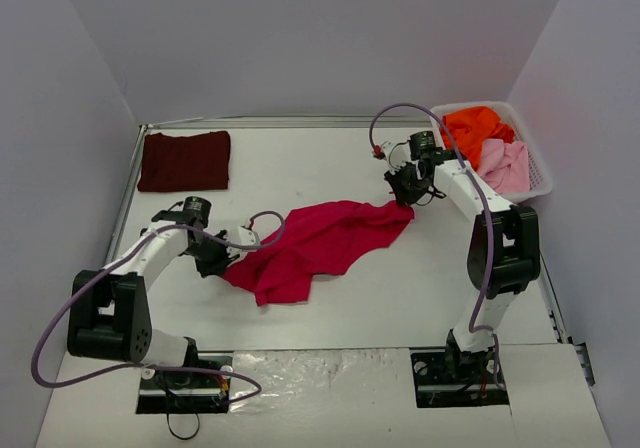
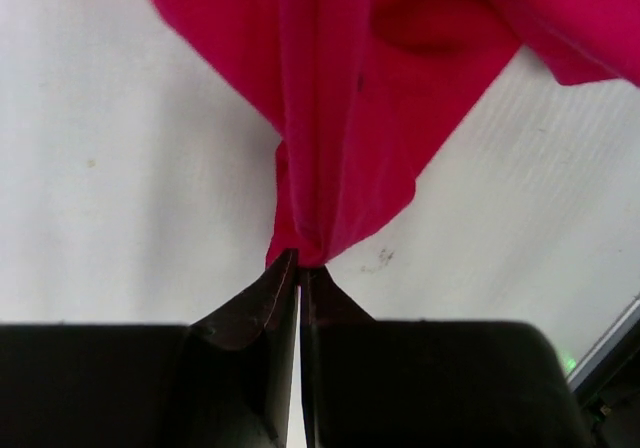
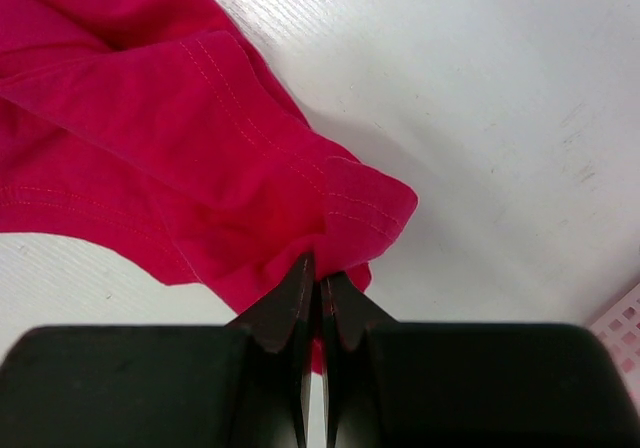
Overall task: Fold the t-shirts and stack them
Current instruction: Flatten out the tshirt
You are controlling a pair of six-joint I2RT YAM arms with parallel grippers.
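Observation:
A bright crimson-red t-shirt point(image 1: 320, 243) lies crumpled across the middle of the table, stretched between both arms. My left gripper point(image 1: 222, 263) is shut on its near-left edge; in the left wrist view the cloth point(image 2: 330, 98) bunches into the closed gripper point(image 2: 300, 266). My right gripper point(image 1: 405, 196) is shut on the shirt's far-right corner, a hemmed sleeve point(image 3: 330, 193) pinched at the closed gripper point(image 3: 320, 276). A dark maroon t-shirt point(image 1: 185, 160) lies folded flat at the far left. An orange t-shirt point(image 1: 478, 128) and a pale pink t-shirt point(image 1: 505, 165) sit in the basket.
A white plastic mesh basket point(image 1: 540, 173) stands at the far right corner, its edge showing in the right wrist view point(image 3: 622, 323). Grey walls close the table on three sides. A metal rail point(image 1: 128, 193) runs along the left edge.

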